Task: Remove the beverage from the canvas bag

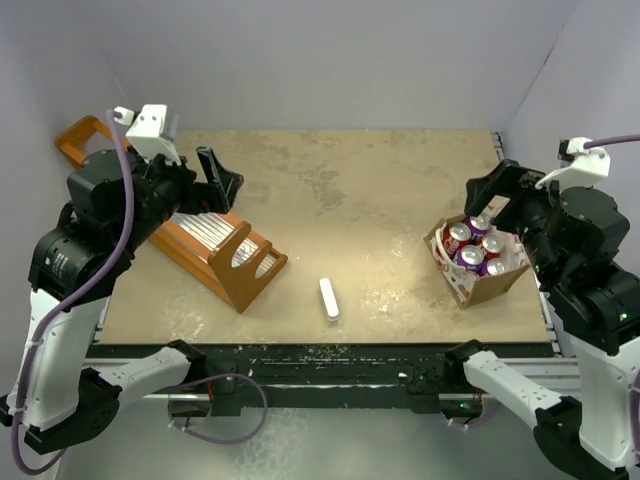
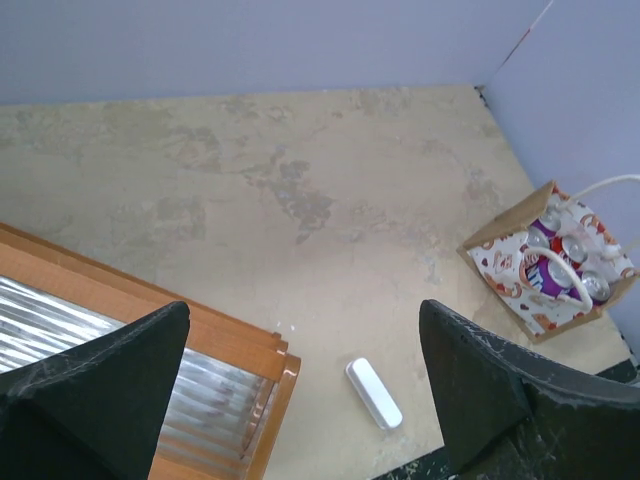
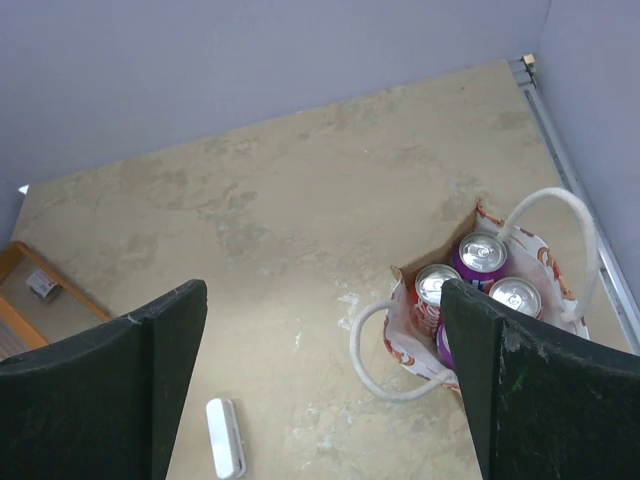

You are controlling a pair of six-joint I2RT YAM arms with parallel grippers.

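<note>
Table top [image 1: 380, 220] tan, flat, with dark blotches and pale smudges in middle. Back wall [image 1: 320, 60] plain, pale purple-grey. Left wall [image 1: 25, 100] and right wall [image 1: 600, 70] same colour, close against table sides. Silver metal rail [image 3: 560, 150] along table's right edge. Black strip [image 1: 330, 352] along near edge, tiny crumbs on it. Light soft, even; shadows faint.

The table [image 1: 380, 220] lies open left of the canvas bag [image 1: 492, 290]; the wall [image 1: 585, 80] seemingly crowds its right.

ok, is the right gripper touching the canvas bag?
No. In the right wrist view a finger of the open right gripper overlaps the canvas bag; the top view overlaps them too. But the gripper is well above the bag.
</note>
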